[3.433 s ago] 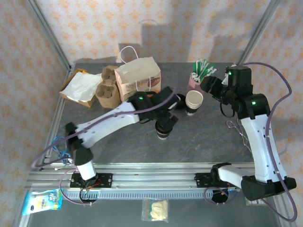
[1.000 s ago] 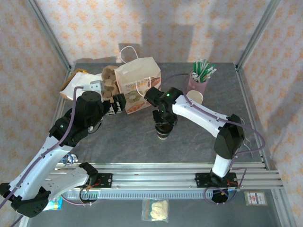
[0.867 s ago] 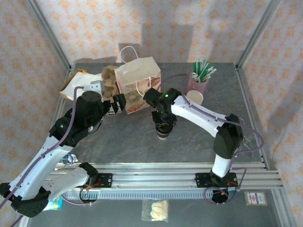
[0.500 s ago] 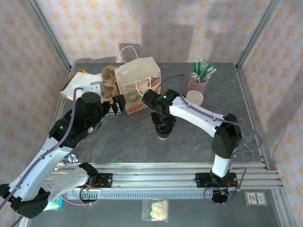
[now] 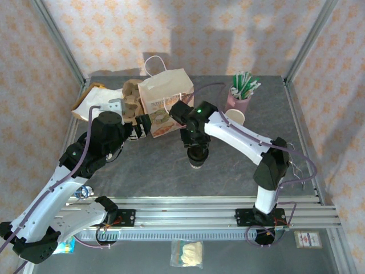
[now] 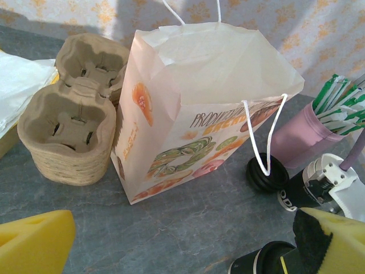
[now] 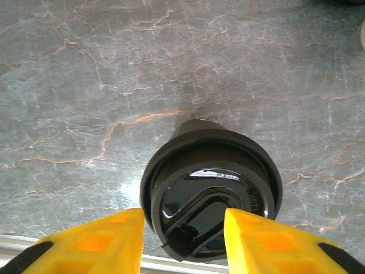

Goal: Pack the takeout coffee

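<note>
Top external view
- Takeout coffee (image 5: pixel 198 159): upright on the grey stone-look table (image 5: pixel 148 171), centre, on the near side of the paper bag (image 5: pixel 166 99) and apart from it.
- Right gripper (image 5: pixel 196 142): directly over the coffee, pointing down.
- Left gripper (image 5: pixel 144 127): left of the coffee, aimed at the bag's near left corner.
- Moulded pulp cup carriers (image 5: pixel 130 104): stacked, touching the bag's left side.
- White paper cups (image 5: pixel 235 118): lidless stack, right of the bag.
- Pink holder (image 5: pixel 239 97): far right, with green-and-white wrapped sticks in it.

Left wrist view
- Left gripper (image 6: pixel 182 251): yellow fingers (image 6: pixel 34 242) spread to opposite lower corners, with nothing between them.
- Paper bag (image 6: pixel 199 114): standing, mouth open, fruit print on its front.
- Cup carriers (image 6: pixel 71 125): left of the bag.
- Black lids (image 6: pixel 267 173): small loose stack, at the bag's right near corner.
- Pink holder (image 6: pixel 296 134): behind the lids.
- A dark round shape at the bottom edge may be the coffee, but it is too cropped to confirm.

Right wrist view
- Takeout coffee (image 7: pixel 211 191): black lid seen from straight above, with the table around it.
- Right gripper (image 7: pixel 183 228): fingers (image 7: pixel 97 240) partly apart above the lid. The gap is narrower than the lid, so they are not clamped round it. Contact with the lid cannot be told.
</note>
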Controlling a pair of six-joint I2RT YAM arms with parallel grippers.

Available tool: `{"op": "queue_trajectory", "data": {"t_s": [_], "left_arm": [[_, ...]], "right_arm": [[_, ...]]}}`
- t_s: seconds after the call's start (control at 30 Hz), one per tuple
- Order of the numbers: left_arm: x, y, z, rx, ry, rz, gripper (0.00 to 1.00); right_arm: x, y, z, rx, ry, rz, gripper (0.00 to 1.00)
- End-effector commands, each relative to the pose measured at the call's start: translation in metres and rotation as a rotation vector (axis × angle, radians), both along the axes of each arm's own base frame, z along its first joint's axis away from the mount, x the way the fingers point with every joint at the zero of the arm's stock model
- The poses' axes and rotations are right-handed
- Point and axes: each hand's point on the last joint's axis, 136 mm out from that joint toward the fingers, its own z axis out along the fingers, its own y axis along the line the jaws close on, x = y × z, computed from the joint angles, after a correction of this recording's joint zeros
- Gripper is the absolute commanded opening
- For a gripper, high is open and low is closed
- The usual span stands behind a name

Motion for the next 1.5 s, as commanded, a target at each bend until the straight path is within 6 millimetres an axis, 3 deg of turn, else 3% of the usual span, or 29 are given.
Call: {"op": "queue_trajectory", "data": {"t_s": [0.0, 0.13, 0.7, 1.2, 1.33, 1.47], "left_arm": [[0.002, 0.001, 0.002, 0.010, -0.020, 0.000, 0.99], [0.003, 0.001, 0.003, 0.014, -0.019, 0.000, 0.99], [0.005, -0.001, -0.006, 0.036, -0.005, -0.011, 0.99], [0.005, 0.000, -0.013, 0.065, 0.003, -0.017, 0.99], [0.005, 0.000, -0.012, 0.071, 0.004, -0.019, 0.99], [0.005, 0.000, -0.003, 0.062, -0.008, -0.020, 0.99]], "right_arm": [[-0.005, -0.022, -0.003, -0.073, -0.003, -0.031, 0.41], [-0.006, -0.030, -0.015, -0.110, 0.011, -0.042, 0.41], [-0.006, -0.021, -0.044, -0.120, 0.062, -0.026, 0.41], [-0.020, -0.037, -0.079, -0.171, 0.127, -0.035, 0.37], [-0.016, -0.035, -0.074, -0.160, 0.116, -0.037, 0.37], [-0.006, -0.028, -0.053, -0.136, 0.075, -0.040, 0.38]]}}
